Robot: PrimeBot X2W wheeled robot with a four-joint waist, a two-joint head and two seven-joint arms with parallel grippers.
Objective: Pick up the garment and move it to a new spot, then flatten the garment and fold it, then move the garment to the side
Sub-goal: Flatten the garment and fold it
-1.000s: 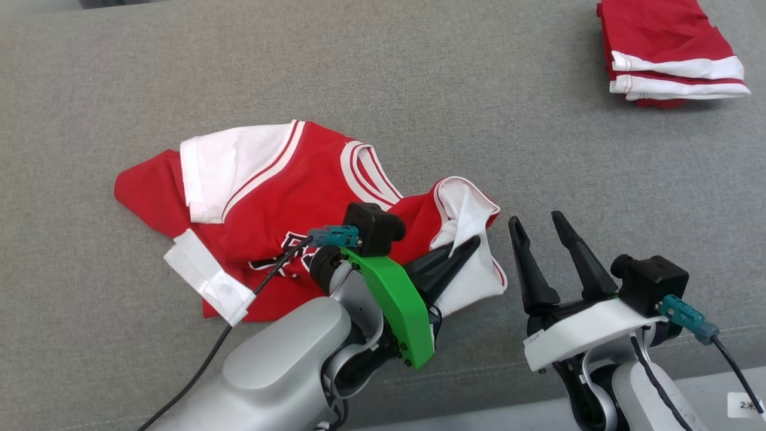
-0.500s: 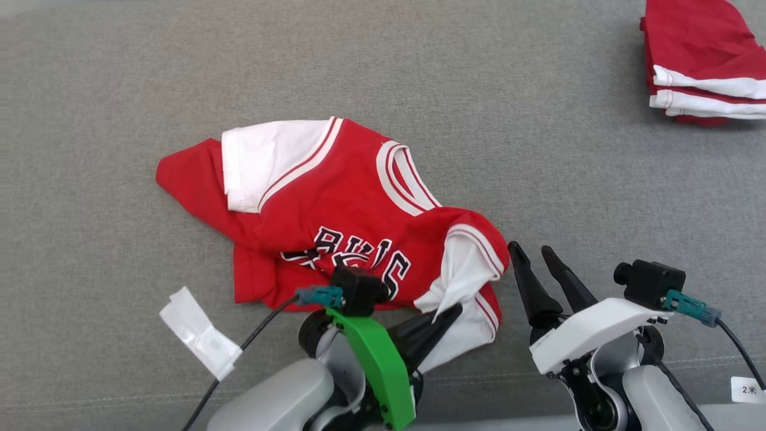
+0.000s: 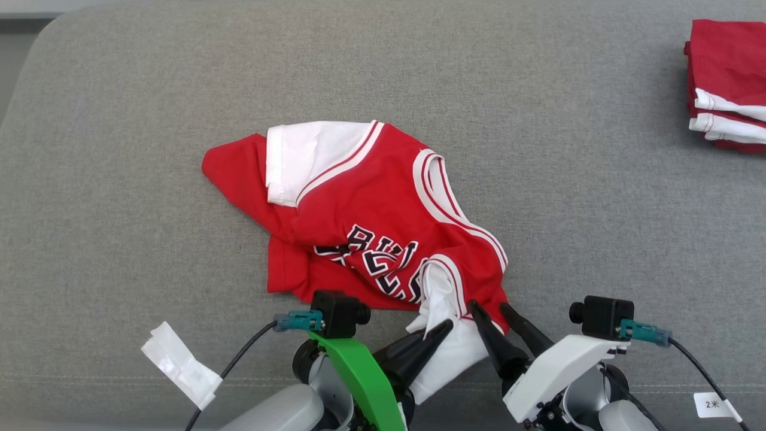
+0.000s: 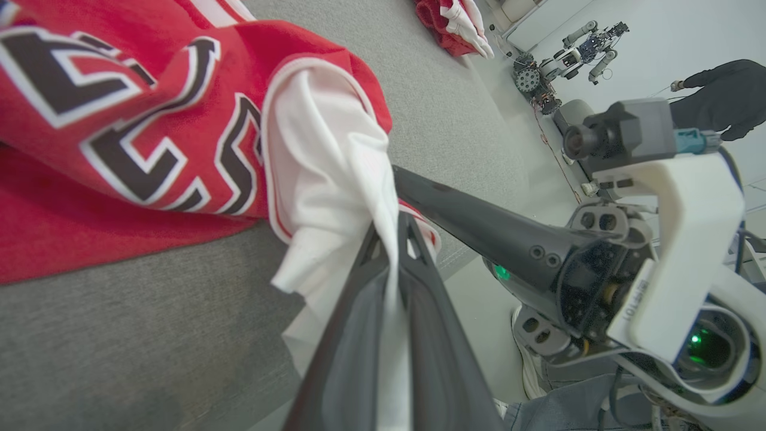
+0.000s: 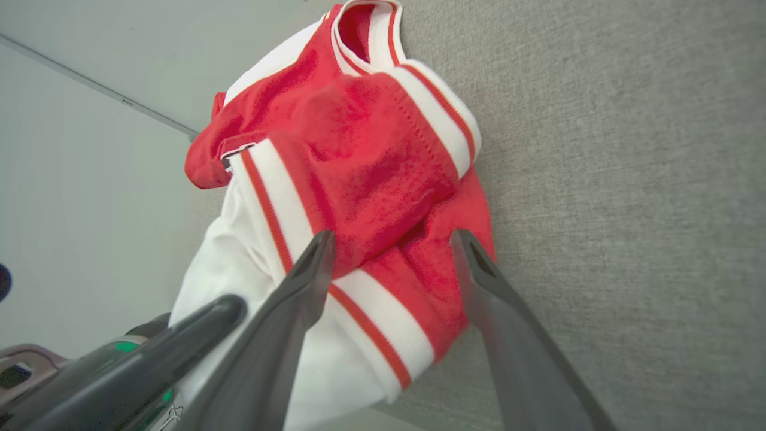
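The right gripper [image 5: 394, 236] has its jaws spread wide, straddling the rumpled red-and-white garment [image 5: 371, 161]. The grey cushion [image 5: 628, 179] stretches right of the garment.

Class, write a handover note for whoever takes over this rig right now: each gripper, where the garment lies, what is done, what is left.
Left gripper: shut on the white sleeve of the jersey.
Right gripper: open, fingers either side of the near red corner, not closed.
The jersey lies crumpled on the grey cushion, towards its near edge; a folded stack sits far right.
Done: sleeve gripped.
Left: flatten, fold, move aside.
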